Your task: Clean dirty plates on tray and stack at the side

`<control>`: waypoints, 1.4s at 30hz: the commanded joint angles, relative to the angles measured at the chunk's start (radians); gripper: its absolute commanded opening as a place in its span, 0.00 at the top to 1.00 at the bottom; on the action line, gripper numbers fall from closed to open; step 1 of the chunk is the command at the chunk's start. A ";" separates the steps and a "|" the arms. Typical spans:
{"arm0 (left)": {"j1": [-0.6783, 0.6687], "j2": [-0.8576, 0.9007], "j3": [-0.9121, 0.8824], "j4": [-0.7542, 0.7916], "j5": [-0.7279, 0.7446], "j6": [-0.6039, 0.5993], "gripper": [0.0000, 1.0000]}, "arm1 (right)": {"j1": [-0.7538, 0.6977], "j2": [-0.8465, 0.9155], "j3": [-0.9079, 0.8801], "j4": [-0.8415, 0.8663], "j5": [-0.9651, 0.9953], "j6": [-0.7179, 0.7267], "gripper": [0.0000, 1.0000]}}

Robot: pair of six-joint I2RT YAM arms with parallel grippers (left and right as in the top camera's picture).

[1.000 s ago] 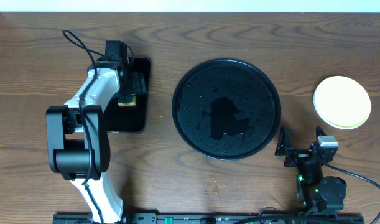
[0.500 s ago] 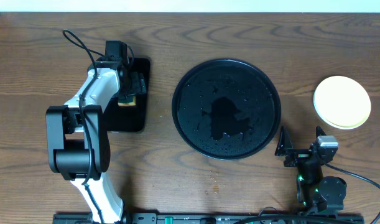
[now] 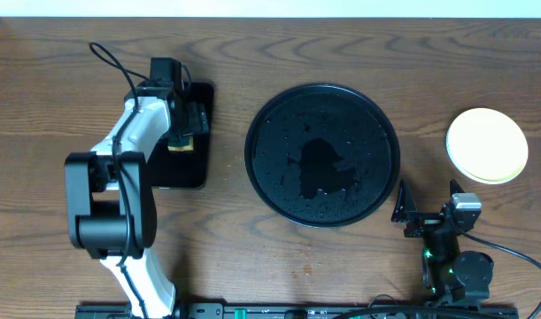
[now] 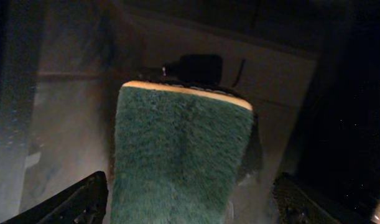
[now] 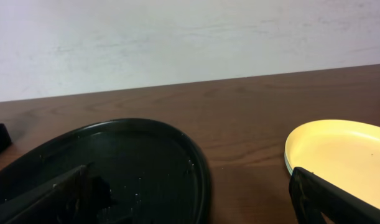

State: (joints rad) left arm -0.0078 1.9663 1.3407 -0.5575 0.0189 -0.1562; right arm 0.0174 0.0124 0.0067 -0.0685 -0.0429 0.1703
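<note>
The round black tray (image 3: 279,115) lies mid-table, wet and with no plates on it; it also shows in the right wrist view (image 5: 146,162). The plates are stacked at the right on the table, the pale yellow plate (image 3: 487,145) on top. In the right wrist view the yellow plate (image 5: 345,149) has a pale mint edge under it. My left gripper (image 3: 189,124) is open over a green sponge (image 4: 180,155), its fingers (image 4: 190,199) apart from the sponge's sides. My right gripper (image 3: 427,202) is open and empty at the front right, its fingers (image 5: 190,199) spread wide.
The sponge (image 3: 181,144) lies on a small rectangular black tray (image 3: 186,173) at the left. The left arm's base stands at the front left. A pale wall runs along the table's far edge.
</note>
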 commanded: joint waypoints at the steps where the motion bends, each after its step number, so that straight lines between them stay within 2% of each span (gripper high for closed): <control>1: -0.004 -0.140 -0.002 -0.008 -0.012 0.006 0.14 | 0.010 -0.007 -0.001 -0.006 0.013 -0.018 0.01; 19: -0.004 -0.934 -0.002 -0.013 -0.012 0.006 0.14 | 0.010 -0.007 -0.001 -0.006 0.013 -0.018 0.01; 24: -0.004 -1.117 -0.050 -0.071 -0.031 0.022 0.14 | 0.010 -0.007 -0.001 -0.006 0.013 -0.018 0.01; 28: -0.004 -1.275 -0.189 -0.082 -0.031 0.021 0.14 | 0.010 -0.007 -0.001 -0.006 0.013 -0.018 0.01; 34: -0.004 -1.527 -0.499 -0.052 -0.031 0.021 0.14 | 0.010 -0.007 -0.001 -0.006 0.013 -0.018 0.01; 39: -0.005 -1.707 -0.730 0.116 -0.009 0.021 0.14 | 0.010 -0.007 -0.001 -0.006 0.013 -0.018 0.01; 42: -0.007 -1.797 -0.851 0.300 0.009 0.013 0.14 | 0.010 -0.007 -0.001 -0.006 0.013 -0.018 0.01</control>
State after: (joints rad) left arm -0.0113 0.2382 0.5610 -0.3496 0.0040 -0.1524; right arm 0.0174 0.0120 0.0067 -0.0700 -0.0322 0.1669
